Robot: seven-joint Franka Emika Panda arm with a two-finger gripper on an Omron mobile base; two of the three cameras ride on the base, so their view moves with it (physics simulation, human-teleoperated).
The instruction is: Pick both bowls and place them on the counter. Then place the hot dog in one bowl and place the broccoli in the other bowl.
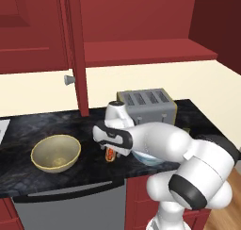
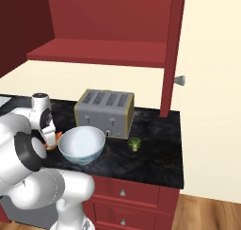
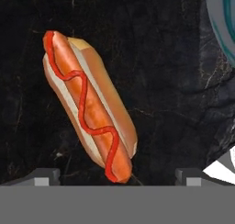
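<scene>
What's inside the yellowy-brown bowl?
Nothing to see: the olive-tan bowl sits on the counter with a bare inside. The hot dog lies on the black top under the open gripper, and the broccoli lies near the toaster.

Surface (image 1: 28,130): black, marbled with faint golden veins. Hot dog (image 3: 89,106): reddish-orange sausage with a red zigzag line, in an orange-tan bun with pale inner sides. First bowl (image 1: 55,152): plain olive-tan, yellowish rim. Second bowl (image 2: 81,144): pale glossy inside, blue pattern outside. Broccoli (image 2: 135,143): green. Toaster (image 2: 104,112): grey with tan edging. Cabinets (image 2: 117,17): deep red. Wall (image 1: 188,80): cream.
</scene>
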